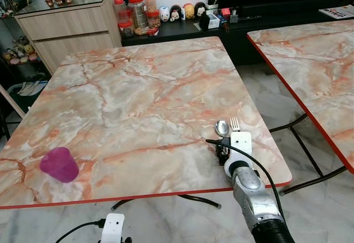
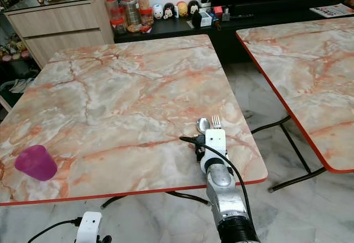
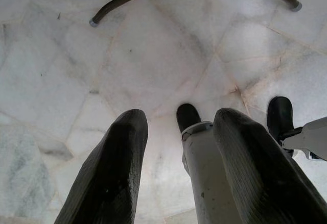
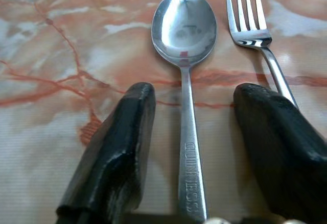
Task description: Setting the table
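A steel spoon [image 4: 185, 71] and a steel fork [image 4: 255, 30] lie side by side on the marble table [image 1: 138, 88] near its front right corner; their heads are the spoon [image 1: 222, 127] and fork [image 1: 234, 123] in the left eye view. My right gripper [image 4: 191, 132] rests low over them, open, its two black fingers [image 4: 120, 147] standing either side of the spoon's handle, the fork's handle passing under the other finger. A purple cup [image 1: 59, 164] stands at the table's front left. My left gripper [image 3: 176, 168] hangs open below the table edge, over the floor.
A second marble table [image 1: 310, 66] stands to the right across a gap of tiled floor. At the back, a wooden cabinet [image 1: 66, 24] and a dark low shelf [image 1: 182, 30] hold jars and small figures. The table's curved legs [image 3: 117, 2] are on the floor.
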### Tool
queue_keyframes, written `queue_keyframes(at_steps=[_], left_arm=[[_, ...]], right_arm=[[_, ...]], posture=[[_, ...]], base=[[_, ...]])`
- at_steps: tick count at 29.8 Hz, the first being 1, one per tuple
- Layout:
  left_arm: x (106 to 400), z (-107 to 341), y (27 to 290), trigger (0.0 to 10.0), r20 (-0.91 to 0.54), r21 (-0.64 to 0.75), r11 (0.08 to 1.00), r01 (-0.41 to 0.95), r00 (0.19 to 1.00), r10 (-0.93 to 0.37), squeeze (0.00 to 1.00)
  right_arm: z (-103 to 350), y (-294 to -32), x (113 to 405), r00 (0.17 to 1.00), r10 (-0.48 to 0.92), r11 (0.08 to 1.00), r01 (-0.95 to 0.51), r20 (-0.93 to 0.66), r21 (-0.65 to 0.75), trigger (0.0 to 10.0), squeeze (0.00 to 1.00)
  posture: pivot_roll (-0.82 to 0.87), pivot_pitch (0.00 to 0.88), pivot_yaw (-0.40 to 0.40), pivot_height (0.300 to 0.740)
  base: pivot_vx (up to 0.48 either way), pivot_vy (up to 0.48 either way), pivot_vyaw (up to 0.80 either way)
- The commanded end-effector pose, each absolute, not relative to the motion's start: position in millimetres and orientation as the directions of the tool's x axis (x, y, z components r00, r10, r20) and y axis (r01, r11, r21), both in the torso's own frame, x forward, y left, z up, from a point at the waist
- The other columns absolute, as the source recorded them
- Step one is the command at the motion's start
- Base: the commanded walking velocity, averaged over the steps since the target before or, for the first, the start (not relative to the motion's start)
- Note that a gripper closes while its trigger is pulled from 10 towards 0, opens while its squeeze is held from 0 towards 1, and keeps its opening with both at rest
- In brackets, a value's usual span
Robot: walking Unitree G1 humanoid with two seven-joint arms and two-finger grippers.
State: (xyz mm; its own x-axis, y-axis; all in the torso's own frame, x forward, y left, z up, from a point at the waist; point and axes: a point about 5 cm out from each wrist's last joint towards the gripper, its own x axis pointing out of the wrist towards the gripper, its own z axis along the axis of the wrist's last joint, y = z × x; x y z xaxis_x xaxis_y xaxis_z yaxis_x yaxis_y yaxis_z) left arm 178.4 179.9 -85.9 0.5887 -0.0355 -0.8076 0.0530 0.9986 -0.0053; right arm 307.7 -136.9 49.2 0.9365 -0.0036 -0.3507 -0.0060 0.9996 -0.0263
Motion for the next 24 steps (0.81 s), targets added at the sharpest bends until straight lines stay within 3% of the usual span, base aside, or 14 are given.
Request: queue_keyframes(at_steps=[1, 12, 24], left_arm=[[173.8, -88.0, 181.7, 10.0, -0.819, -0.009, 0.999, 0.039, 0.573, -0.030, 0.00], [170.6, -89.5, 182.1, 10.0, -0.824, -0.015, 1.000, 0.018, 0.566, -0.023, 0.00], [170.3, -89.5, 182.9, 10.0, -0.824, -0.013, 1.000, 0.017, 0.566, -0.020, 0.00]], right_arm=[[47.3, -131.6, 307.7, 0.923, 0.022, 0.999, -0.037, -0.383, -0.030, 0.0, 0.00], [51.1, -133.1, 307.1, 0.908, 0.025, 0.996, -0.061, -0.418, -0.072, 0.0, 0.00], [61.8, -117.6, 312.7, 0.918, 0.091, 0.991, -0.122, -0.387, -0.055, 0.0, 0.00]], posture=[[-0.10, 0.000, 0.077, 0.740], [-0.11, 0.000, 0.065, 0.740], [-0.10, 0.000, 0.065, 0.740]], base=[[0.000, 0.000, 0.00], [0.000, 0.000, 0.00], [0.000, 0.000, 0.00]])
